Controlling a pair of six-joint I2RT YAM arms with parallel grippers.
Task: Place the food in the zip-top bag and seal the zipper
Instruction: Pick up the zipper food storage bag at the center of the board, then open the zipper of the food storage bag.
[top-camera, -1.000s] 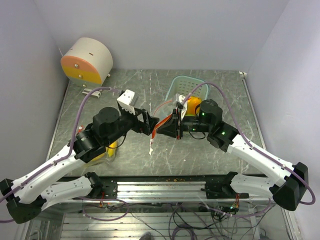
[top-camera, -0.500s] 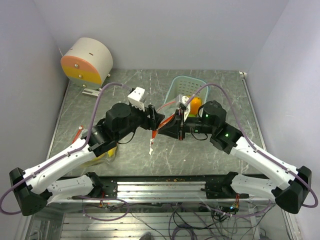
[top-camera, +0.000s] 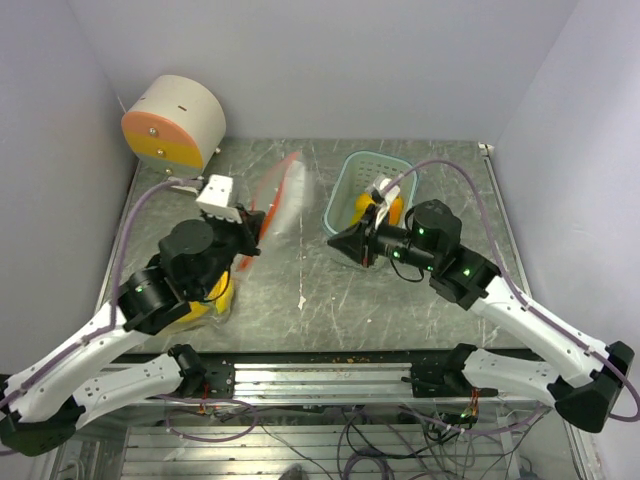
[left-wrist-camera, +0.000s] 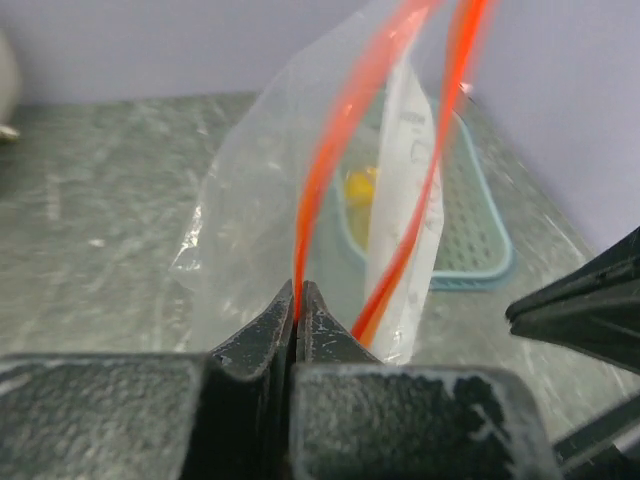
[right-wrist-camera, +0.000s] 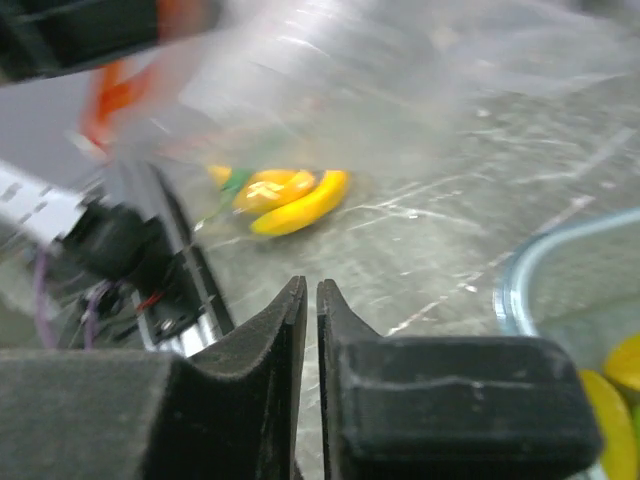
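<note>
Top external view: nearest the arm bases, a yellow banana (top-camera: 215, 298) lies on the grey table (top-camera: 420, 300), partly hidden under the left arm. The right wrist view shows it resting against an orange-yellow mango (right-wrist-camera: 262, 190).

Further out, the left gripper (top-camera: 252, 224) has its fingers pinched tight on the zipper (top-camera: 272, 196). It holds the zip-top bag (top-camera: 290, 200) up off the table, between itself and the basket (top-camera: 345, 170). The bag is blurred in this view.

The left wrist view shows the two jaws pressed together on one run of the red-orange strip. A second run swings apart from it further out, and the clear plastic spreads away from the jaws.

The right gripper (top-camera: 336, 240) points left at the same depth. It stands apart from the bag and just in front of the basket's near rim. Its own camera shows its fingers all but closed, a hairline gap between them and nothing in it.

Beyond them, the pale teal basket holds yellow toy fruit (top-camera: 366, 207).

In the far left corner sits a cream drum with an orange face (top-camera: 175, 122).
</note>
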